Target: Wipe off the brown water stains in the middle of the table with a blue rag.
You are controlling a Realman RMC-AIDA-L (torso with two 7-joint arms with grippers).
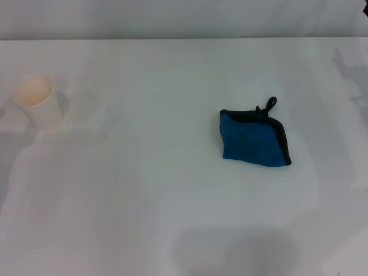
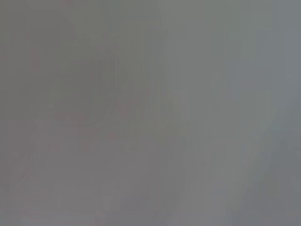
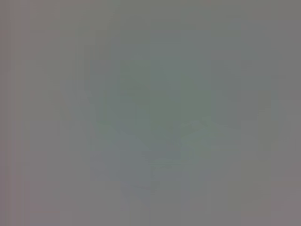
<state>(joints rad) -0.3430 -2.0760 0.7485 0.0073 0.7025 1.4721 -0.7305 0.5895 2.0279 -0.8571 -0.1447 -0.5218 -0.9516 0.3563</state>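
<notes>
On white table [image 1: 172, 218], blue rag [image 1: 253, 140] lying free, neither gripper visible

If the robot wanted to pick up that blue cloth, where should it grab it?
Probably from straight above, pinching the middle of the blue rag. It lies flat and folded on the table, so no edge stands up to catch. The small black loop at its far corner looks too thin. Neither tool is in view.

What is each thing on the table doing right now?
blue rag: folded, lying flat on the table, loop pointing away from the robot, untouched.
paper cup: upright, open on top, looks empty, far left.
brown water stains: none visible.
End effectors: not in view.
</notes>
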